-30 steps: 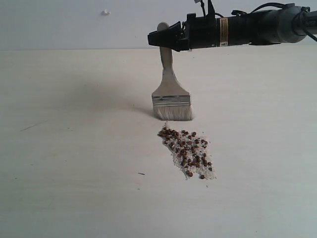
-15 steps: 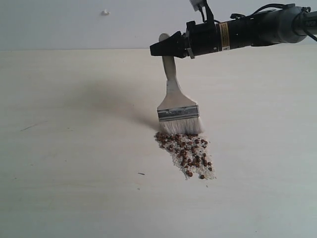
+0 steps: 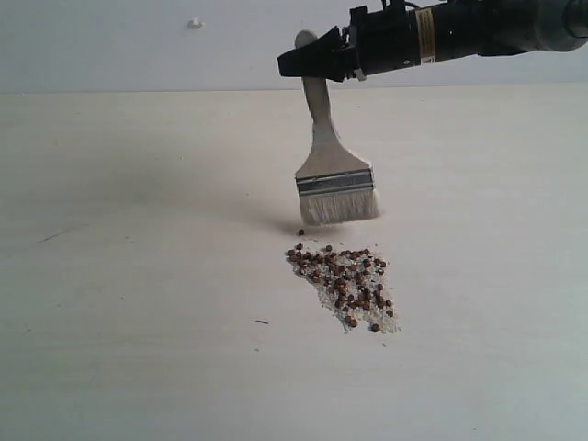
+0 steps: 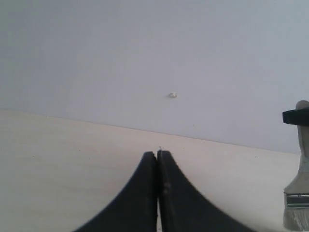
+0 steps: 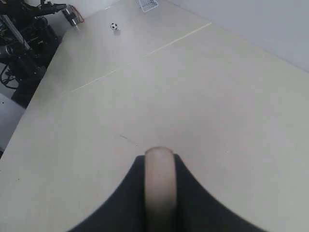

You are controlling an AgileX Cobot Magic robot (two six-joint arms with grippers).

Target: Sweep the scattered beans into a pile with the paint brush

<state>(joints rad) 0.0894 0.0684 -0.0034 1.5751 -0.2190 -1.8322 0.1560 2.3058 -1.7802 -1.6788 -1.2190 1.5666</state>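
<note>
Paint brush (image 3: 335, 179) pinched near handle end by right gripper (image 3: 310, 62).
Hangs upright, bristles down, just apart from beans (image 3: 344, 280) lying in a wedge-shaped patch with whitish grit on pale table (image 3: 138, 276); one stray bean nearer bristles. Left gripper (image 4: 158, 155): jaws pressed together, holding nothing.

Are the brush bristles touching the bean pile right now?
No: the bristles of the paint brush stop short of the beans, with a strip of bare table between.
</note>
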